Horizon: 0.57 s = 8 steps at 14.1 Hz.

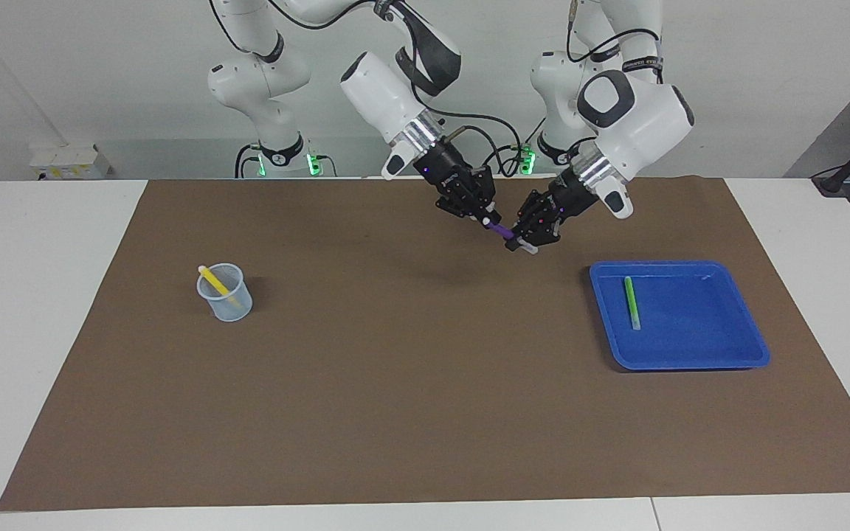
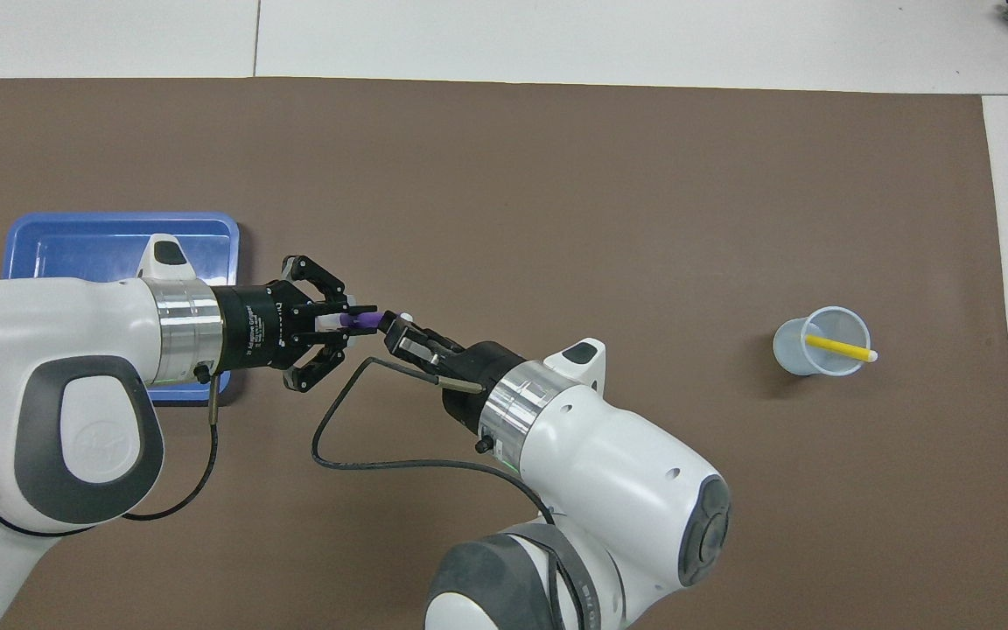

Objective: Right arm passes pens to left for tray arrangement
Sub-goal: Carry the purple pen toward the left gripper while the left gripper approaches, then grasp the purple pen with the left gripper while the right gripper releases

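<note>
A purple pen (image 1: 500,230) (image 2: 362,321) hangs in the air over the brown mat between both grippers. My right gripper (image 1: 488,219) (image 2: 395,322) is shut on its purple end. My left gripper (image 1: 521,242) (image 2: 353,320) is shut on its pale end, its outer links splayed. The blue tray (image 1: 690,324) (image 2: 93,241) lies toward the left arm's end of the table, with a green pen (image 1: 631,302) lying flat in it. A yellow pen (image 1: 212,280) (image 2: 836,347) leans in a small translucent cup (image 1: 227,302) (image 2: 806,350) toward the right arm's end.
A brown mat (image 1: 410,383) covers most of the white table. A black cable (image 2: 338,437) loops beside the right arm's wrist. In the overhead view the left arm covers the part of the tray nearest the robots.
</note>
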Each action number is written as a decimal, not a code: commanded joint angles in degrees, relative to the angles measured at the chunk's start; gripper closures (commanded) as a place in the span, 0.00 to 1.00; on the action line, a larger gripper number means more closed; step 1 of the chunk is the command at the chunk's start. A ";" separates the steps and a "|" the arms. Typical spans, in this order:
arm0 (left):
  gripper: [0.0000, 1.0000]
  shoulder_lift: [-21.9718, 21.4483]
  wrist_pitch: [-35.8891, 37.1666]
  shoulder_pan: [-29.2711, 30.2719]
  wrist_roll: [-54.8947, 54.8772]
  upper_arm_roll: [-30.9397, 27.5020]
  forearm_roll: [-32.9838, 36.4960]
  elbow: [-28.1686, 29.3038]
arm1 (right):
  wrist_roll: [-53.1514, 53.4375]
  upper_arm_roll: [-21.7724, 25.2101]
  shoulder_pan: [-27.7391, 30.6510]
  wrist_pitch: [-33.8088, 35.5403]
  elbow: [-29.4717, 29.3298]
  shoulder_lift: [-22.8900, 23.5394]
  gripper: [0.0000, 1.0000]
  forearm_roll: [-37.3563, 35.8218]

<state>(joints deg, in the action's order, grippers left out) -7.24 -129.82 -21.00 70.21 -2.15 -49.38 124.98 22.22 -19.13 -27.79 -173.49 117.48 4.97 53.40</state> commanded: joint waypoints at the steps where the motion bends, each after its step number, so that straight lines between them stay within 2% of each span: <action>1: 0.99 -2.95 -0.35 -1.24 0.63 -0.67 -0.80 2.11 | 0.28 -0.12 -0.07 -0.45 -0.32 -0.05 1.00 1.79; 7: 1.00 -3.48 2.46 -0.45 0.72 -0.93 -0.72 1.76 | 0.28 -0.12 0.02 -0.45 -0.32 -0.05 1.00 1.88; 8: 1.00 -3.48 2.55 -0.27 0.63 -0.93 -0.63 1.67 | 0.28 -0.12 0.28 -0.45 -0.32 -0.13 0.94 2.05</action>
<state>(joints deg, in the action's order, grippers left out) -7.76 -129.44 -21.00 70.45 -2.51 -49.39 125.00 22.26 -19.16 -28.00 -173.57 117.24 4.81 53.45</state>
